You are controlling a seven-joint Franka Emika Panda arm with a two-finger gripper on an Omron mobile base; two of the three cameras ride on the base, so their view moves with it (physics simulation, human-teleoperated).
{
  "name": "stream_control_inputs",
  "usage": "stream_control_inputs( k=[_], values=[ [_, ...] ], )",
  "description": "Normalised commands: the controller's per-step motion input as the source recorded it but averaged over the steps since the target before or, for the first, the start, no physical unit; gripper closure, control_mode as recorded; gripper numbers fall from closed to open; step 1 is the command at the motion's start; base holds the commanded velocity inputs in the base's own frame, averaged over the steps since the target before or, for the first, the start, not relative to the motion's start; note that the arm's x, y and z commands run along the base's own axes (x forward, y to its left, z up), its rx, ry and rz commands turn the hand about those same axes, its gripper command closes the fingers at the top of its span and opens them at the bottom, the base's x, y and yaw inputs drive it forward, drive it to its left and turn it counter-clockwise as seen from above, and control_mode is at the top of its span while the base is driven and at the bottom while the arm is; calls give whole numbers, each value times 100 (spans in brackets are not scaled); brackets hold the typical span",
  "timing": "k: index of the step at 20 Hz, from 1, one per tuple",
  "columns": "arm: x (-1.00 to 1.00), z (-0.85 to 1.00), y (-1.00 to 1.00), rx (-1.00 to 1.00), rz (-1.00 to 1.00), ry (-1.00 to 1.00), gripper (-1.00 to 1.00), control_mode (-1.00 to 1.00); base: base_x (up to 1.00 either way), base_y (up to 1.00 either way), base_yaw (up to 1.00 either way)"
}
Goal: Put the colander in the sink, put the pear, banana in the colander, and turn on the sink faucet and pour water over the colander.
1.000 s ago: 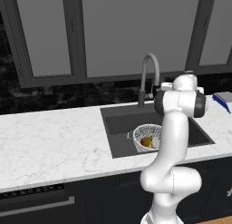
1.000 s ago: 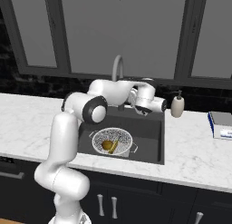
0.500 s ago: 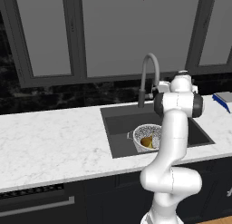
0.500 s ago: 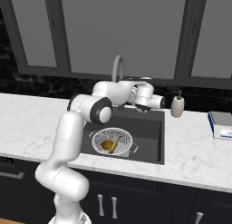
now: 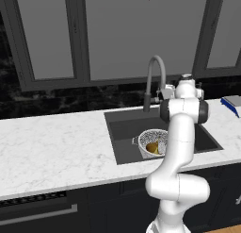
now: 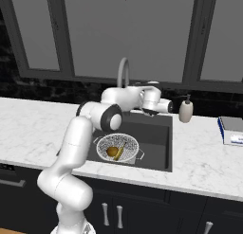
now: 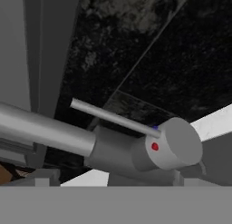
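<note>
Now hovering with tool wide open, gripping nothing, close to faucet base behind sink. Sitting inside sink: colander, holding pear and banana on white worktop.

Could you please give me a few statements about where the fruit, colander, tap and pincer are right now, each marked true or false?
1. The white perforated round colander sits in the dark grey recessed sink. True.
2. The golden-brown pear lies on the marble counter. False: it is in the colander.
3. The curved yellow banana is in the colander with the pear. True.
4. The pincer is shut on the white soap bottle. False: it is open, empty, beside the bottle.
5. The hand view shows the grey gooseneck faucet base and its lever up close. True.
</note>
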Motion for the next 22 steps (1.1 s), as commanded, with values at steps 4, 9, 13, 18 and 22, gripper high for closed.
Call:
stream_control_inputs(
  k=[4, 9, 13, 18, 22],
  values=[
    [20, -12, 0, 0, 0, 0, -100, -100, 0, 0, 0],
    [19, -11, 0, 0, 0, 0, -100, -100, 0, 0, 0],
    [19, -6, 0, 0, 0, 0, -100, -100, 0, 0, 0],
    [17, 0, 0, 0, 0, 0, -100, -100, 0, 0, 0],
    [24, 0, 0, 0, 0, 0, -100, -100, 0, 0, 0]
  ],
)
